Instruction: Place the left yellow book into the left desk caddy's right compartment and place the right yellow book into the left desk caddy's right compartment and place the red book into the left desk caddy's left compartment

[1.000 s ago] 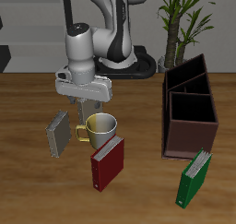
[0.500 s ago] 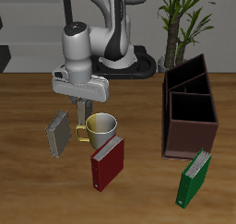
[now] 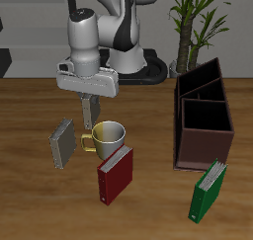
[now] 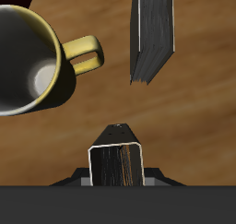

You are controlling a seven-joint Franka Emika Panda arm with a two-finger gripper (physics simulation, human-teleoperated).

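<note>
Books lie nearest the table's front edge: a thin green book stands in front of the left desk caddy, well apart from the mug, and the red book, a dark red hardcover with pale page edges, stands just in front of the mug. The yellow-rimmed grey ceramic mug serves as reference. The right yellow book, a small thin volume with a plain grey cover, stands on edge close beside the mug's handle. Behind the handle, the two-finger gripper is clamped on the left yellow book, a matching grey volume, which hangs edge-down, clear of the table; the wrist view shows its narrow end set squarely between the fingers. Judged from its size, this book is light and stiff, with smooth covers that may slip or pivot under a loose pinch; take hold across both flat faces near the upper edge, centred along its length. Farther back and well aside of the mug stands the left desk caddy, a near-black rectangular box split by several inner walls. Which section is the right compartment cannot be told.
</note>
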